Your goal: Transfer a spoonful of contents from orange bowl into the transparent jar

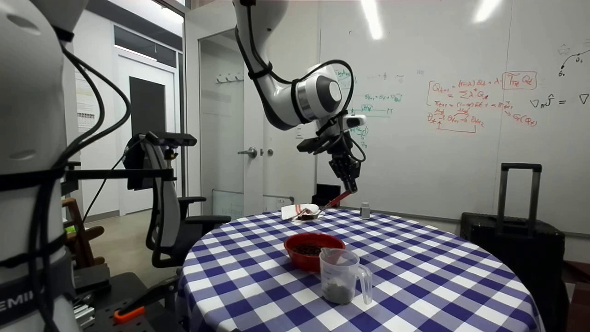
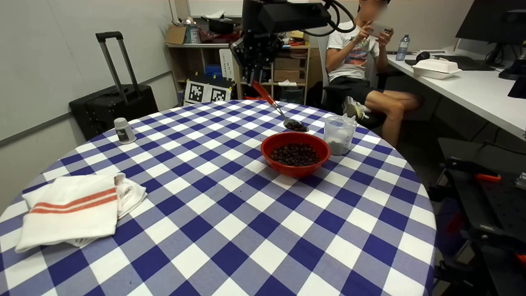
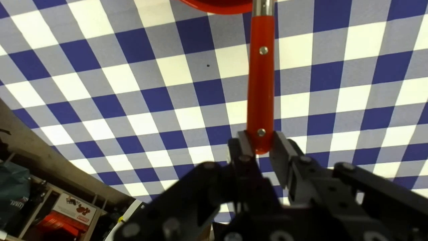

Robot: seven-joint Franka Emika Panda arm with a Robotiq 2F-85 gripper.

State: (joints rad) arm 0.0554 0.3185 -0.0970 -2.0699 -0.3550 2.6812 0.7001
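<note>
Scoop looks done to me, pour doesn't, so it's all about which way to swing. The claw (image 3: 259, 142) is pinched tight on the butt end of the red-handled spoon (image 3: 261, 87), squeezed in to just the handle's thickness.

In an exterior view the spoon slants down from the claw toward 4:30, and its head holds a small heap of dark beans (image 2: 296, 126) (well, bean-looking things). From that head the transparent jar (image 2: 339, 135) is at about 3:30, standing upright just beside the orange bowl (image 2: 295, 172), at the bowl's 2 o'clock. Can't tell if those two touch. In an exterior view the jar (image 1: 339, 281) is at 5 o'clock from the spoon's head and near enough 6 from the claw, while the spoon points to 8.

So the spoon's long axis isn't aimed straight at the jar. My guess is the head has to travel sideways past the bowl's rim, kept level, before any tipping. Wrist view won't help much: handle runs up to 12, head and jar out of frame. Held that far back, I'd watch for the spoon rolling in the grip.
</note>
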